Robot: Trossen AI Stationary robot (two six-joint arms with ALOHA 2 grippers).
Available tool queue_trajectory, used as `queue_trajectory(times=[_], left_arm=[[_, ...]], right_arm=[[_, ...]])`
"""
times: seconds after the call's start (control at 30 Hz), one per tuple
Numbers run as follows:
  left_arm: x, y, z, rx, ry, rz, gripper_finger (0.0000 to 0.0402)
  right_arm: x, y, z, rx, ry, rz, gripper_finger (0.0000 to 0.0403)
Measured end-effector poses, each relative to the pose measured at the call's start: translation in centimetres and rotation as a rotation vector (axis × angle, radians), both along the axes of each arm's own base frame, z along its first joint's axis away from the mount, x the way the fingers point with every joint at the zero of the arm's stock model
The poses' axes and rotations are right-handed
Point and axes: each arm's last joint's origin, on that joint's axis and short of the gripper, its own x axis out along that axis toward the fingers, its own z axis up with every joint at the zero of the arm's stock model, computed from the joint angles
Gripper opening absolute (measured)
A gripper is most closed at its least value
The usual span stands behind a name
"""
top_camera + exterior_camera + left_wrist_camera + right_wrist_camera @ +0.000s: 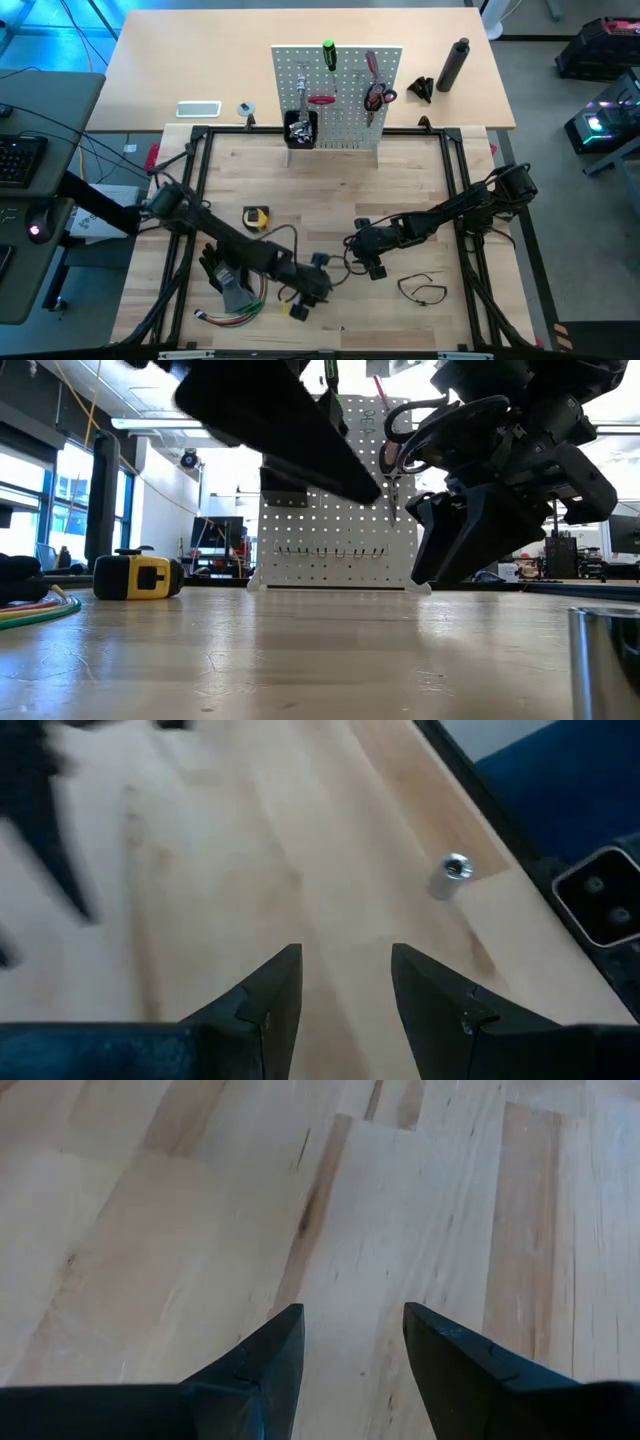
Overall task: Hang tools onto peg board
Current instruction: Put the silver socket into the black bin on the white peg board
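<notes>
**Both grippers empty over bare wood, loose tools within snagging range**

The left gripper point(345, 985) hangs low near the table's front edge, jaws partly open with only wood between them; a small metal socket point(452, 876) stands just ahead of it. The right gripper point(350, 1345) sits near the table's middle, also partly open and holding nothing.

The peg board point(340, 97) stands upright at the far side. It already carries a green-handled screwdriver point(328, 52), red-handled scissors point(377, 95) and a few other tools. The yellow tape measure point(257, 216) lies on the table beside the left arm, and a thin black loop point(423, 289) lies near the right arm.

Risks, as I judge them:
1. The socket is small and round; a slightly off-centre pinch could send it rolling off the front edge.
2. The 2 grippers are close together, so a reach across could clash.
3. The coloured wires point(232, 315) beside the left arm could snag it.
</notes>
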Motion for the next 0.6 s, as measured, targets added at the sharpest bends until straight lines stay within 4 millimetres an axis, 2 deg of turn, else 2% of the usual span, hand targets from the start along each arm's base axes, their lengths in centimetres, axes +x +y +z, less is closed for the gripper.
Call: queue_trajectory(times=[0.33,0.6], left_arm=[[0.6,-2.5,-5.8,-0.06,0.059,-0.113,0.0149],[1.4,-3.3,-7.1,-0.096,-0.051,-0.181,0.0149]], right_arm=[[0.0,0.0,0.0,-0.004,-0.002,0.006,0.0168],[0.1,0.0,0.1,-0.006,-0.016,0.013,0.0168]])
